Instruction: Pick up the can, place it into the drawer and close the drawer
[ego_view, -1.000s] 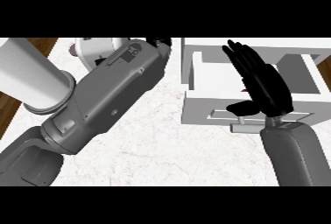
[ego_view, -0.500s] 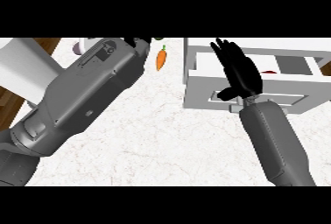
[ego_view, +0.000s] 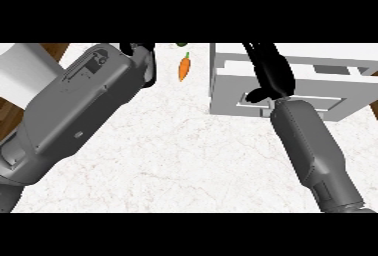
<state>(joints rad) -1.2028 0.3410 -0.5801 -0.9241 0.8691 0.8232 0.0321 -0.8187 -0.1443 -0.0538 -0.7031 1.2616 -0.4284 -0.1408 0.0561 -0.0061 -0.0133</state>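
Note:
The white drawer unit (ego_view: 230, 82) stands at the counter's back right, with only narrow grey slots showing in its top. My right hand (ego_view: 272, 75) lies over it with fingers straight, pointing away from me, and the thumb hangs down by the front panel. No can shows in this view; the hand and forearm cover the middle of the drawer. My left hand (ego_view: 142, 52) is a dark patch at the upper edge, mostly cut off, at the end of the big grey forearm that crosses the left half.
An orange carrot (ego_view: 184, 67) lies on the white marble counter (ego_view: 184, 150) just left of the drawer unit, with a small green thing (ego_view: 181, 45) beyond it. A white block (ego_view: 22, 70) and brown wood floor (ego_view: 7, 107) lie past the counter's left edge.
My right hand has slid left and further away over the drawer, and the drawer's open well has shrunk. The small red thing seen inside earlier is hidden. The left forearm swung left, uncovering the carrot.

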